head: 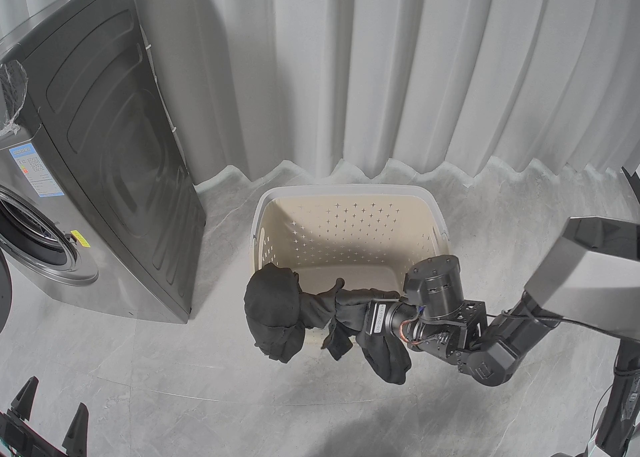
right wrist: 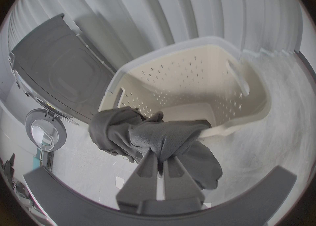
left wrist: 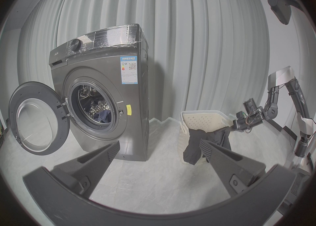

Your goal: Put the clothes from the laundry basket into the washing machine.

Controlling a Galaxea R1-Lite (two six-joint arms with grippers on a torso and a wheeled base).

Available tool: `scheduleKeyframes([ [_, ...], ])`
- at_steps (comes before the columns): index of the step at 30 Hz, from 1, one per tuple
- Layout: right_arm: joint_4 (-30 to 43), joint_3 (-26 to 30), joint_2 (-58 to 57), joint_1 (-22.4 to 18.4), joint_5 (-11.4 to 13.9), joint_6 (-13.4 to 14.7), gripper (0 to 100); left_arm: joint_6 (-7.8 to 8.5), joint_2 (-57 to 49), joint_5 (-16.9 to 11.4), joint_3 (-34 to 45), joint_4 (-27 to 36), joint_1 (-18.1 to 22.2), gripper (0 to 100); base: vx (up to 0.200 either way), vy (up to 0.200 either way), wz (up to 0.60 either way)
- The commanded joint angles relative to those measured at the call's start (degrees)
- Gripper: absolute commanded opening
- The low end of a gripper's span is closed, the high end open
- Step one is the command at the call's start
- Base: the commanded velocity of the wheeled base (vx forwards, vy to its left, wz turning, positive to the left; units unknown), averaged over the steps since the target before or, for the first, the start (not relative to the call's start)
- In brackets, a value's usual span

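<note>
Black crumpled cloth garment [head: 313, 315] is drooping before the near rim of the perforated cream plastic laundry basket [head: 347, 195]. It is being pinched by the right end effector [right wrist: 161, 164], whose arm is extending low and near-horizontal. The left end effector [left wrist: 158, 143] is hanging spread, facing the grey washing machine [left wrist: 102, 95]. Cloth is covering the right fingertips.
</note>
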Motion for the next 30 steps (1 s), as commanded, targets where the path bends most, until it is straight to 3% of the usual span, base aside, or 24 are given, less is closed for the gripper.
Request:
scheduleKeyframes([
  [1, -0.80, 2.79, -8.48, 0.27, -0.39, -3.03, 0, 0.00, -0.66, 0.01, 0.84, 0.00, 0.00, 100, 0.000, 0.000, 0.00],
  [8, -0.80, 4.99, -18.76, 0.79, -0.30, -4.43, 0, 0.00, -0.66, 0.01, 0.84, 0.00, 0.00, 100, 0.000, 0.000, 0.00],
  [15, -1.85, 9.74, -31.33, 0.71, 0.67, -8.83, 0, 0.35, -0.66, 0.01, 0.84, 0.00, 0.00, 100, 0.000, 0.000, 0.00],
  [20, -6.68, 13.43, -37.13, 0.71, 3.83, -12.34, 0, 0.44, -0.66, 0.01, 0.84, 0.00, 0.00, 100, 0.000, 0.000, 0.00],
  [26, -12.22, 15.98, -40.56, 0.36, 5.85, -14.36, 0, 0.62, -0.66, -0.08, 0.84, 0.00, 0.00, 100, 0.000, 0.000, 0.00],
  [30, -12.84, 15.45, -41.70, 0.00, 5.94, -19.81, 0, 0.44, -0.66, -0.17, 0.84, 0.00, 0.00, 100, 0.000, 0.000, 0.00],
])
